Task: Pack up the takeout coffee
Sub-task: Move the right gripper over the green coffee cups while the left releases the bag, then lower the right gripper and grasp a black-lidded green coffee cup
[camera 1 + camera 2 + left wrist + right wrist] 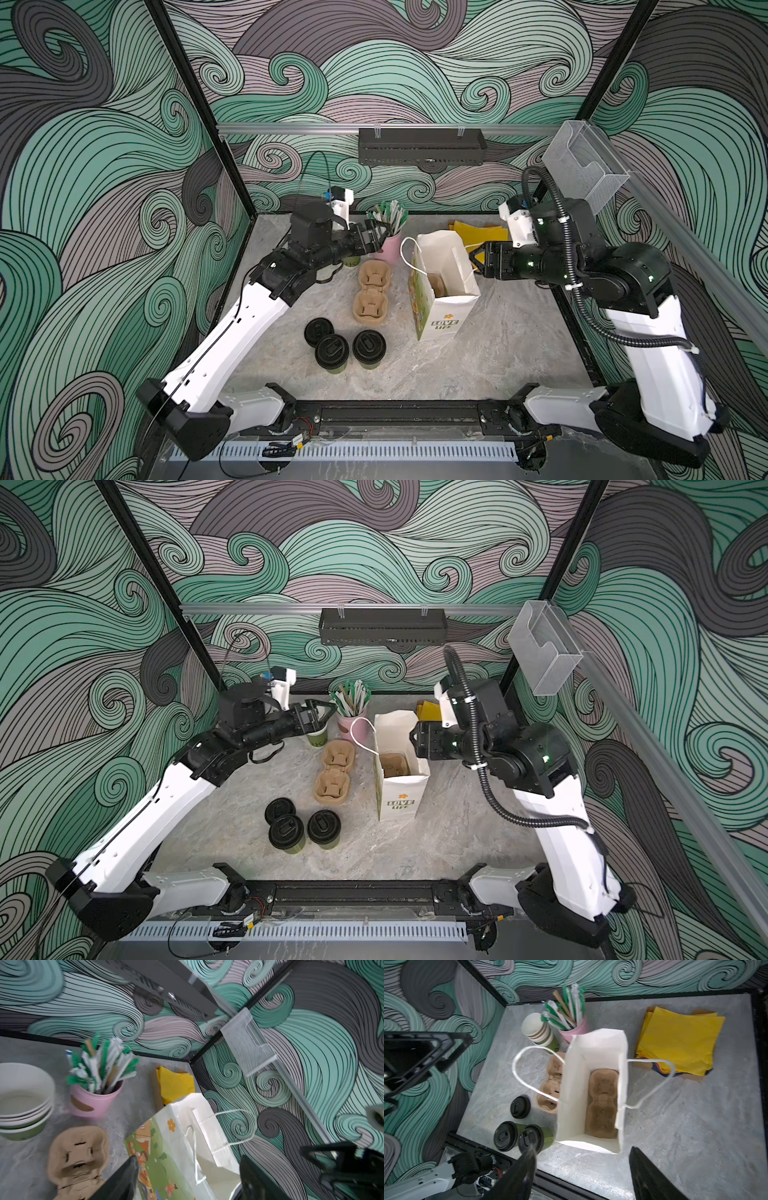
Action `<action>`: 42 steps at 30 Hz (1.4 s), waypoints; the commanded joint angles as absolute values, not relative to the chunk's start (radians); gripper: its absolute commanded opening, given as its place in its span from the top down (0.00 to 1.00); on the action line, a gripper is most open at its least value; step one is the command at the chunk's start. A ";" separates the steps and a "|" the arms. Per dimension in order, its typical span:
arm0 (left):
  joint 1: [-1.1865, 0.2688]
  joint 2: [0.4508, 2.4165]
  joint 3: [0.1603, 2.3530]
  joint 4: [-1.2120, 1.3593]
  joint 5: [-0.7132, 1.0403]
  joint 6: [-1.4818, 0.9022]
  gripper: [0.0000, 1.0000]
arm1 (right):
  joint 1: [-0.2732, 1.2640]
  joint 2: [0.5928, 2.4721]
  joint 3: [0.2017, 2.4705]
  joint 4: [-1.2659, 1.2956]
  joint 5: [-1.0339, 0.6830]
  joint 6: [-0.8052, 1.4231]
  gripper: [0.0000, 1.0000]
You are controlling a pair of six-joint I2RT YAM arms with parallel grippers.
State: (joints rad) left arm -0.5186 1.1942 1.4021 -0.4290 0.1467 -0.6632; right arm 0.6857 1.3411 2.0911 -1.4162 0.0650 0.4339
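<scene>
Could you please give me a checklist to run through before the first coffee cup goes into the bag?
1. Paper bag upright, mouth open: ok.
2. Cup carrier lying flat at the bag's bottom: ok.
3. Both lidded cups upright on the table: ok.
4. Lids fully pressed on: cannot tell.
5. Left claw and right claw open, empty: ok.
6. Bag handles hanging outside the mouth: ok.

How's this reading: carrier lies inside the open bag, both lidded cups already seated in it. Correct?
No. The carrier lies inside the open bag, but empty; both lidded cups stand on the table outside it, per the right wrist view.
</scene>
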 commanded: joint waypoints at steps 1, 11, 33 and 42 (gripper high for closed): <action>-0.434 1.152 1.364 -0.555 -0.001 -0.753 0.22 | 0.835 1.454 2.180 -1.529 0.139 0.516 0.33; -0.223 0.943 1.151 -0.695 -0.082 -0.878 0.23 | 1.206 1.669 2.083 -1.544 0.167 0.460 0.28; -0.080 0.670 0.974 -0.915 -0.117 -0.949 0.24 | 1.235 1.899 1.794 -1.210 0.019 0.378 0.20; -0.080 0.675 0.986 -0.902 -0.104 -0.927 0.25 | 1.234 1.975 1.863 -1.209 0.047 0.370 0.21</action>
State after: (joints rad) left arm -0.0864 0.6765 0.9646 -0.9035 -0.1085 -0.9508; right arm 1.2346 1.9652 1.8332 -1.2007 0.0280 0.3817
